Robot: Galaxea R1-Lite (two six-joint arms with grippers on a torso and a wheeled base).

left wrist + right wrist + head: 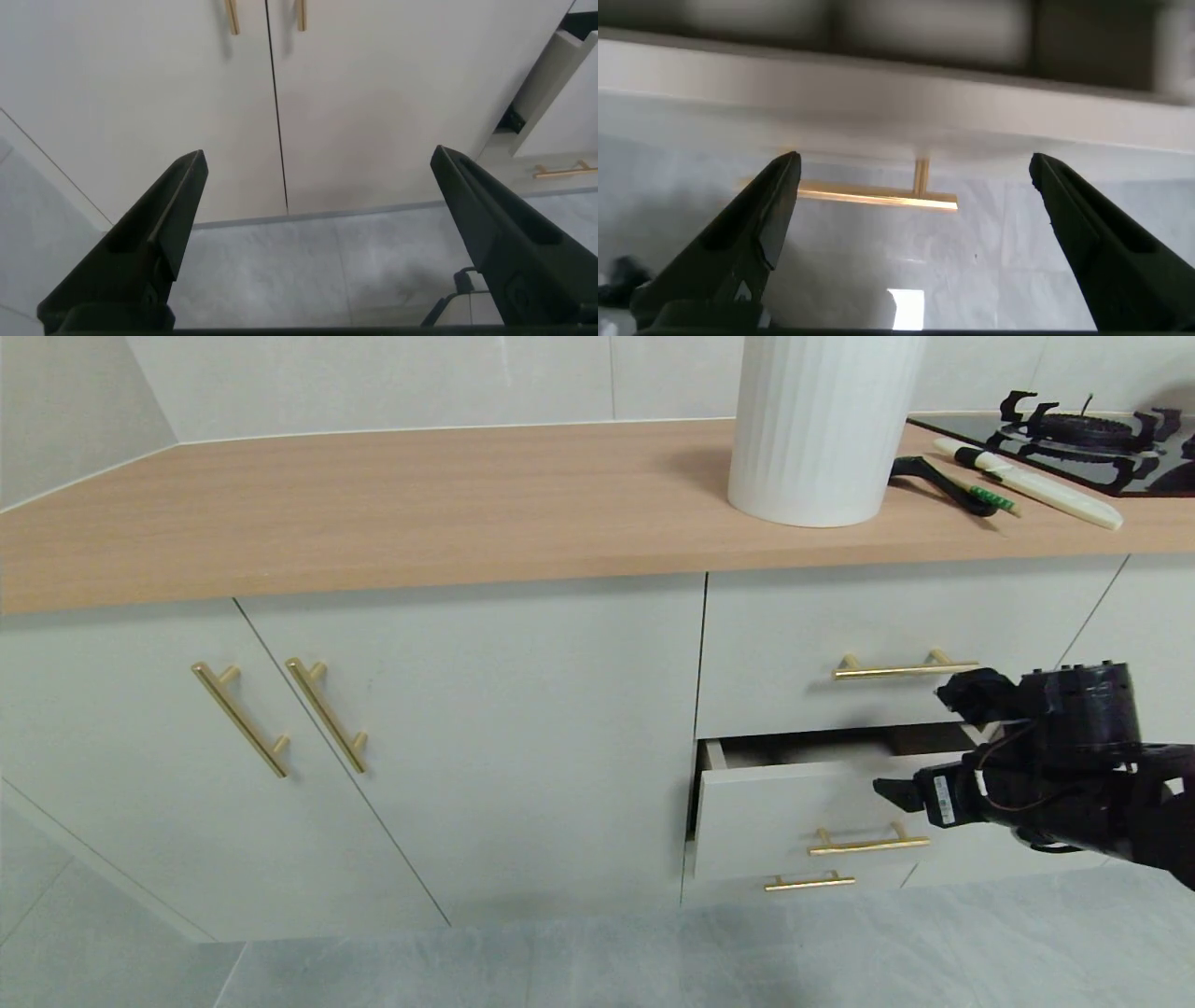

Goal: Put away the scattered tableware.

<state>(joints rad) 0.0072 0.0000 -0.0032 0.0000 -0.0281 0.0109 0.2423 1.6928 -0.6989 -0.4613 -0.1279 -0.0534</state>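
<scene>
The right claw (938, 747) hangs in front of the drawer stack below the table's right end, its two fingers spread well apart and holding nothing. In its own wrist view the brass handle (878, 196) of the half-open middle drawer (794, 807) lies between and beyond the fingertips, near but not touched. The left claw (318, 159) is likewise spread and empty, facing the pale cupboard doors (374, 112) and the grey floor (355, 261). Above the open drawer, a closed top drawer carries its own brass bar (901, 669). On the wooden table (373, 504), the loose tableware lies at the right end, between a tall white ribbed container (822, 429) and the gas hob (1083, 439) in the far right corner. One piece is a long cream-coloured knife (1036, 487), lying flat and slantwise. Another is a black-handled utensil (948, 488) with a thin green-ended stick by it, just beside the knife and close to the foot of the container. The knife and the utensil look light and stiff. The knife seems smooth and low against the table, so it is likely to slide away under a careless pinch. The thicker handle end, nearest the hob, looks the safer place to close on, across its width. The black utensil's curved handle appears to rise a little off the surface and should offer an easier hold at mid-handle. What sits inside the drawer cannot be made out.
</scene>
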